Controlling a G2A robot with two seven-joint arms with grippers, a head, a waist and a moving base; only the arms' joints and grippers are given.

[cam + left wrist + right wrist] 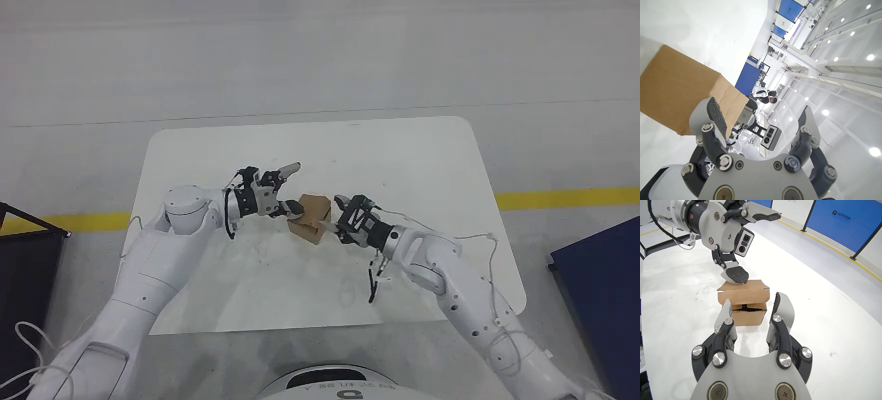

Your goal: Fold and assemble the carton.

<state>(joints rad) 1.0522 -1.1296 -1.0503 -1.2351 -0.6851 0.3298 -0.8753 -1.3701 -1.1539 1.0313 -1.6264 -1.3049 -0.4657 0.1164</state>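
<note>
Both open and empty, the left end effector (294, 188) merely presses one finger on the carton (311, 216) from 10 o'clock and the right end effector (341, 218) sits at its 3 o'clock, so the unheld carton may skid.

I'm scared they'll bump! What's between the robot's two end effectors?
The carton sits between the left end effector and the right end effector, as the top view shows. Both are open.

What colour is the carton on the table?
The carton is plain brown cardboard, with no pattern; the right wrist view shows it best.
</note>
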